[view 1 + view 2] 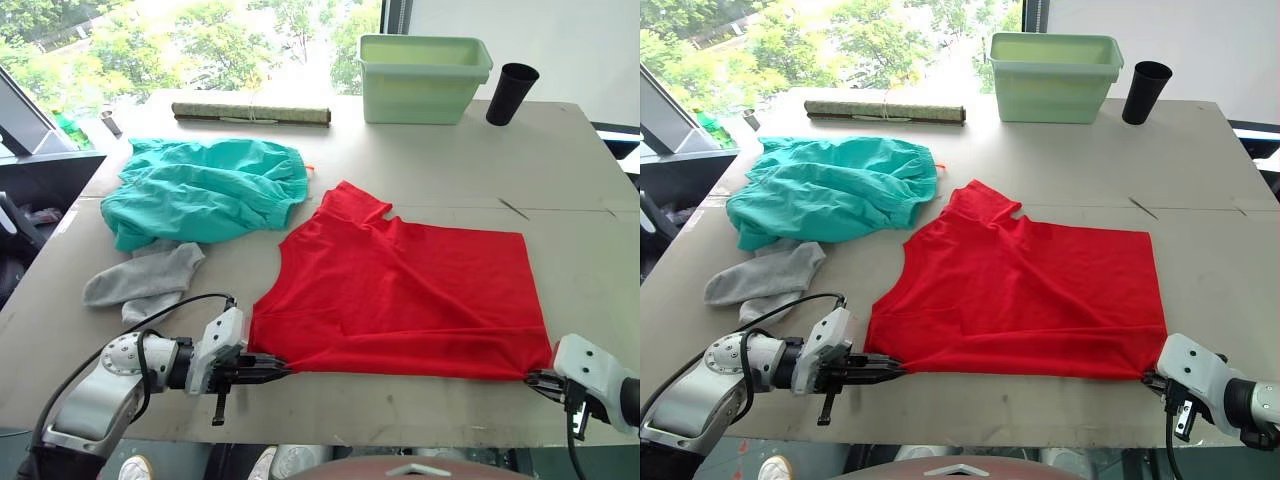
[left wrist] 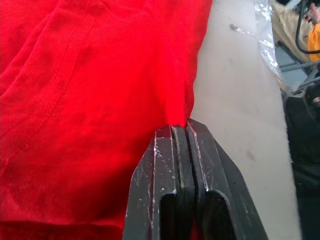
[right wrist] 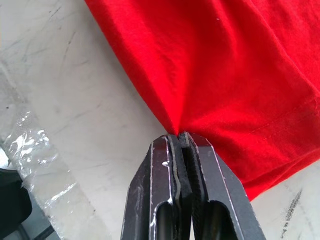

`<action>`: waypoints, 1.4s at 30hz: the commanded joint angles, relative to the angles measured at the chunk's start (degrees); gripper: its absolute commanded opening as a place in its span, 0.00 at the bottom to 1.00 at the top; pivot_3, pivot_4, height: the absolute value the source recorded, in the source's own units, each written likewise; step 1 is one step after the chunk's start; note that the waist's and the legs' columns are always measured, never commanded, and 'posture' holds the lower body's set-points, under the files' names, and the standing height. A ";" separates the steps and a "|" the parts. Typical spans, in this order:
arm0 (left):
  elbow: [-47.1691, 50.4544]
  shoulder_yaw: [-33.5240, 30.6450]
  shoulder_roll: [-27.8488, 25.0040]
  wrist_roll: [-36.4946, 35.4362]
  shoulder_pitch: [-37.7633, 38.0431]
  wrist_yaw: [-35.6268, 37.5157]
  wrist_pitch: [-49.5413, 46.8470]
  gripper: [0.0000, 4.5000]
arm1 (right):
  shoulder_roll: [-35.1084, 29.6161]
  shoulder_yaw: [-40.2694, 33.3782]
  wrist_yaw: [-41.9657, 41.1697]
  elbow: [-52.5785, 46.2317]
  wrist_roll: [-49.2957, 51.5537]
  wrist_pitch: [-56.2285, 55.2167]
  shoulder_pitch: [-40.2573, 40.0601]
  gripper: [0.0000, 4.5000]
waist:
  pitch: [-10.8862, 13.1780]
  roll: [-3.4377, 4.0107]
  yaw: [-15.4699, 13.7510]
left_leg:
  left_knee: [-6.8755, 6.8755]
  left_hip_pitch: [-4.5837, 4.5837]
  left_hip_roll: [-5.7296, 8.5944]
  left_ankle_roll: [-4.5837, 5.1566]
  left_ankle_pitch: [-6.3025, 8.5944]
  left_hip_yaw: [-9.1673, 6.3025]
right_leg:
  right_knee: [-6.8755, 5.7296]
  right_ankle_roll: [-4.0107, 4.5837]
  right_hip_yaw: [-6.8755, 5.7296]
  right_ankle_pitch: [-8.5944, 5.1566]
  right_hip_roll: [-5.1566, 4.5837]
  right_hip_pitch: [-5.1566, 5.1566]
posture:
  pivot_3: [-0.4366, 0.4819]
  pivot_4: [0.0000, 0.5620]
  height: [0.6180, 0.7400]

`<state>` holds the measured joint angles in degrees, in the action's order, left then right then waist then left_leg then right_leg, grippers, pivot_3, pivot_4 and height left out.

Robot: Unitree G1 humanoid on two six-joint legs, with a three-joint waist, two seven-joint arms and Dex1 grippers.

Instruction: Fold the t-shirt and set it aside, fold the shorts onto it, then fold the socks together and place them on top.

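The red t-shirt [image 1: 400, 295] lies folded in half on the table's near middle. My left gripper [image 1: 283, 368] is shut on its near left corner, the fingers [image 2: 172, 165] pinching the cloth. At the near right corner my right gripper [image 1: 533, 379] is shut on the t-shirt [image 3: 240, 75] as well. The teal shorts [image 1: 205, 190] lie crumpled at the left, beyond the shirt. Just in front of them sit the grey socks [image 1: 145, 280], touching the shorts' near edge.
At the far side stand a pale green bin [image 1: 422, 78], a black cup [image 1: 511, 93] to its right and a rolled mat [image 1: 250, 113] to its left. The table's near edge [image 1: 400, 435] runs just below both grippers.
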<state>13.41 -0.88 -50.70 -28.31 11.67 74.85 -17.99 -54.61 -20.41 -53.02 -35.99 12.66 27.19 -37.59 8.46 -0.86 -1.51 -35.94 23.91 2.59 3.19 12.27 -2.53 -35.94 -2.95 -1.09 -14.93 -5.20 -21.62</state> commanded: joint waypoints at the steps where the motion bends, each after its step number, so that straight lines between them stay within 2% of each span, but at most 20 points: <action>1: 3.83 -4.84 -0.46 -7.32 0.22 -0.53 -6.05 0.08 | 1.16 -3.25 -0.69 -0.48 1.43 -0.04 0.76 0.07 | 0.05 0.05 0.04 | -0.01 0.00 0.00 0.00 0.00 0.00 | 0.00 0.00 0.00 0.00 0.00 0.00 | 0.48 0.27 0.93; 3: 4.27 -8.17 0.08 -11.97 -1.36 -3.49 -11.37 0.22 | 2.59 -5.63 -2.65 -1.53 4.05 -0.54 0.01 0.19 | 0.06 0.09 0.01 | -0.03 0.00 0.00 0.00 0.00 0.00 | -0.02 -0.01 -0.01 0.00 0.00 0.00 | 0.48 0.27 0.93; 4: 3.73 -10.49 0.62 -15.65 -3.34 -6.40 -15.54 0.34 | 3.92 -7.12 -2.71 -2.08 5.04 -1.64 -0.07 0.33 | 0.08 0.11 -0.07 | -0.04 0.00 0.00 0.03 -0.02 0.00 | -0.02 -0.01 -0.03 0.00 0.00 0.01 | 0.48 0.27 0.93; 5: 2.94 -12.87 0.62 -20.01 -5.70 -8.75 -20.02 0.43 | 5.81 -8.89 -2.54 -2.74 6.81 -2.76 0.32 0.42 | 0.09 0.10 -0.16 | -0.04 0.00 0.00 0.07 -0.04 -0.01 | -0.02 -0.01 -0.05 0.00 0.00 0.01 | 0.48 0.27 0.93; 6: 1.14 -15.43 1.20 -24.83 -10.13 -13.33 -24.98 0.53 | 8.62 -11.52 -2.56 -4.83 12.75 -2.31 0.87 0.53 | 0.11 0.10 -0.31 | -0.06 0.01 -0.01 0.10 -0.06 -0.05 | -0.04 -0.01 -0.10 0.00 0.02 0.01 | 0.48 0.27 0.93; 7: -0.02 -17.09 1.58 -28.00 -13.19 -16.52 -28.39 0.62 | 10.55 -13.32 -2.67 -6.32 17.04 -1.77 1.26 0.55 | 0.14 0.10 -0.67 | -0.10 0.04 -0.02 0.10 -0.06 -0.10 | -0.06 -0.02 -0.16 0.00 0.05 0.02 | 0.48 0.27 0.93; 9: -2.90 -17.31 3.87 -29.19 -21.75 -23.75 -32.09 0.82 | 14.48 -14.97 0.48 -9.78 24.71 -0.87 4.50 0.55 | 0.17 0.10 -0.74 | -0.32 0.11 -0.05 0.11 -0.07 -0.37 | -0.25 -0.10 -0.47 0.02 0.15 0.03 | 0.48 0.27 0.93; 10: -4.33 -16.50 5.36 -28.79 -25.93 -27.46 -33.84 0.93 | 15.79 -14.47 2.97 -11.26 26.31 -0.85 6.82 0.55 | 0.17 0.12 -0.70 | -0.37 0.10 -0.04 0.11 -0.07 -0.37 | -0.32 -0.19 -0.45 0.07 0.17 0.03 | 0.48 0.27 0.93; 11: -5.64 -14.77 6.47 -26.10 -30.10 -32.29 -35.48 0.99 | 16.84 -13.73 5.87 -12.69 28.58 -0.08 9.16 0.55 | 0.16 0.10 -0.68 | -0.38 0.03 0.00 0.11 -0.07 -0.33 | -0.41 -0.23 -0.40 0.10 0.16 0.06 | 0.48 0.27 0.93; 13: -11.32 -9.70 9.29 -21.38 -40.25 -39.03 -40.26 0.99 | 18.22 -10.98 11.69 -15.28 30.63 1.19 14.28 0.55 | 0.15 -0.03 -0.60 | -0.41 -0.06 0.11 0.10 -0.09 -0.27 | -0.57 -0.26 -0.28 0.12 0.16 0.06 | 0.48 0.27 0.93; 15: -17.94 -6.49 12.69 -18.51 -48.12 -41.68 -42.20 0.99 | 18.77 -7.97 16.70 -17.02 31.28 2.81 18.74 0.55 | 0.27 -0.26 -0.69 | -0.55 -0.11 0.21 0.03 -0.14 -0.25 | -0.85 -0.28 -0.22 0.13 0.20 0.03 | 0.48 0.27 0.93; 18: -29.08 -2.77 19.58 -11.07 -57.61 -45.90 -37.31 0.99 | 19.01 -2.56 22.95 -19.00 29.47 5.23 24.23 0.55 | 0.28 -0.32 -0.69 | -0.55 -0.12 0.27 -0.01 -0.18 -0.28 | -0.89 -0.34 -0.34 0.17 0.34 0.01 | 0.48 0.27 0.93; 22: -46.79 1.32 25.41 -0.64 -67.64 -47.79 -28.04 0.99 | 19.34 3.90 29.64 -20.70 27.00 8.25 29.06 0.55 | 0.29 -0.42 -0.62 | -0.51 -0.03 0.37 -0.25 -0.32 -0.23 | -0.89 -0.34 -0.27 0.18 0.32 -0.04 | 0.48 0.27 0.93; 26: -61.08 3.00 28.55 6.55 -74.43 -47.39 -20.36 0.99 | 19.68 7.28 33.70 -22.51 26.09 10.09 30.28 0.55 | 0.30 -0.44 -0.38 | -0.40 -0.02 0.38 -0.26 -0.32 -0.17 | -0.85 -0.39 -0.15 0.15 0.28 -0.10 | 0.48 0.27 0.93; 32: -75.59 4.65 31.88 13.19 -80.94 -39.63 -15.40 0.99 | 19.79 9.90 38.04 -24.01 25.57 10.71 30.99 0.55 | 0.31 -0.46 -0.41 | -0.37 0.00 0.41 0.00 -0.17 -0.17 | -0.86 -0.47 -0.32 0.11 0.29 -0.10 | 0.48 0.27 0.93; 35: -81.04 4.87 33.82 15.66 -83.06 -36.31 -14.04 0.83 | 18.71 10.25 39.38 -24.01 24.66 9.53 29.30 0.55 | 0.33 -0.50 -0.63 | -0.41 0.00 0.47 0.02 -0.16 -0.20 | -0.88 -0.50 -0.39 0.13 0.28 -0.07 | 0.48 0.27 0.93; 39: -84.30 5.24 34.10 19.47 -84.17 -34.29 -9.08 0.46 | 17.66 10.84 41.01 -24.01 24.05 8.05 26.98 0.55 | 0.34 -0.50 -0.40 | -0.44 0.00 0.47 0.03 -0.16 -0.21 | -0.92 -0.52 -0.41 0.14 0.28 -0.06 | 0.48 0.27 0.93; 40: -84.46 6.00 34.02 20.96 -84.10 -33.10 -6.19 0.33 | 17.56 10.98 41.43 -24.01 24.05 7.65 26.58 0.55 | 0.34 -0.51 -0.27 | -0.44 0.00 0.46 0.03 -0.16 -0.21 | -0.93 -0.52 -0.41 0.14 0.28 -0.07 | 0.48 0.27 0.93; 42: -83.72 7.29 33.82 23.56 -83.69 -30.19 1.96 0.15 | 17.39 11.43 41.96 -24.01 23.70 6.87 25.59 0.55 | 0.35 -0.52 -0.05 | -0.44 0.00 0.45 0.03 -0.16 -0.22 | -0.95 -0.51 -0.42 0.14 0.29 -0.07 | 0.48 0.27 0.93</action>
<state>-71.95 5.47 -16.41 -6.93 -70.93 41.83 -23.01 -36.81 -9.33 -11.95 -57.73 36.65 36.03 -11.64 8.81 -1.38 -1.56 -36.38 23.92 3.04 3.22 12.11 -2.75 -36.89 -3.46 -1.51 -14.79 -4.92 -21.69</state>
